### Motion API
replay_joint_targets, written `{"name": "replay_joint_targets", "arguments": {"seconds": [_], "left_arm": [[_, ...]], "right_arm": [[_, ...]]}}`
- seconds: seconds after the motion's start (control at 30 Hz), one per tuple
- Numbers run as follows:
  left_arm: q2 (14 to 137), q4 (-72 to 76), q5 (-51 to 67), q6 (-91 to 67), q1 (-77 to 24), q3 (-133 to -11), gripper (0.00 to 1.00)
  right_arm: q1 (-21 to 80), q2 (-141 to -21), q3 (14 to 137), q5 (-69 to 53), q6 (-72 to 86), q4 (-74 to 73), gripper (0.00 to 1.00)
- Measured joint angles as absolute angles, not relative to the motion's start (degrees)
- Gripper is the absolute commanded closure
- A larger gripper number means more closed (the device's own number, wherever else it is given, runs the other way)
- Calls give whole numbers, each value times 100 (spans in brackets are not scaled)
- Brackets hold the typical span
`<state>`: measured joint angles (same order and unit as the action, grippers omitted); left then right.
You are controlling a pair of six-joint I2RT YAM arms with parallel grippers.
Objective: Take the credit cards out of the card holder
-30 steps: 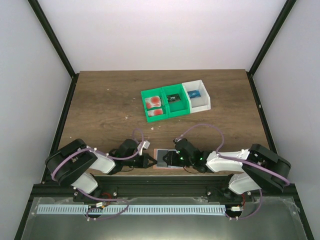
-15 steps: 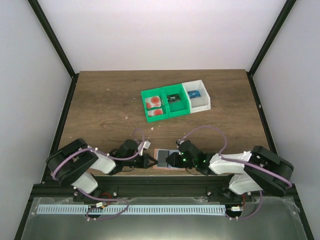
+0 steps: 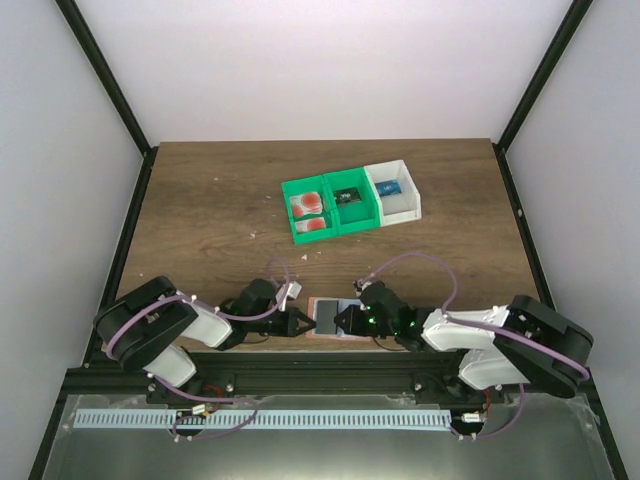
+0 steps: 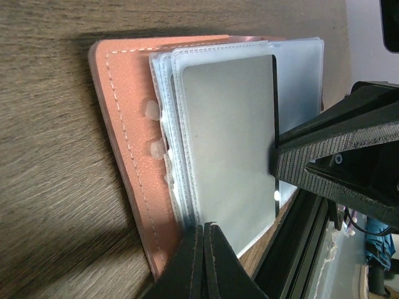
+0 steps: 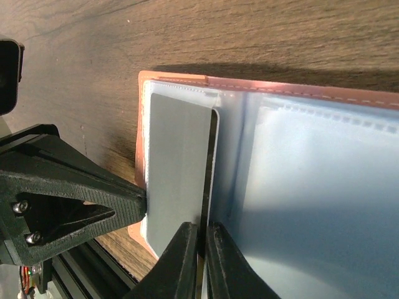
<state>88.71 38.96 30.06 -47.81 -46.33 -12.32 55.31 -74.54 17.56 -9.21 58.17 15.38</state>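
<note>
A: Status?

B: Card holder point(image 4: 121, 131) lies open at the near edge of the counter point(image 3: 210, 200). My left claw point(image 4: 204, 260) is pressed together on its sleeve edge. My right claw point(image 5: 200, 261) pinches the edge of the grey credit card point(image 5: 177, 168).

A: Risks?

B: Thin bite. If I pull skewed, the card could jam in the sleeve or slip out of the pinch. If the left hold is weak, the whole holder drags along.
</note>
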Motion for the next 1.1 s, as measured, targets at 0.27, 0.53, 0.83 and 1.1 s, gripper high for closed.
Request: {"name": "replay_joint_targets", "arguments": {"seconds": [0.27,0.53,0.83,1.1], "left_arm": [[8871,3898,2989,-4779,-4646,-1232,100],[8871,3900,2980,-4781,-4654,-1232,100],[8871,3913,2950,-4781,-4681,-1232,100],[8871,3920,2939,-4783,-4687,-1232,100]], "right_arm": [[5478,-7323,1514,-1153,5887,1769,92],[5384,-7150,1286,-1380,5990,2108,100],[5315,-7096,1197,-1496,6018,2287,97],[5256,-7085,1155,-1590,6053,2368,95]]}}
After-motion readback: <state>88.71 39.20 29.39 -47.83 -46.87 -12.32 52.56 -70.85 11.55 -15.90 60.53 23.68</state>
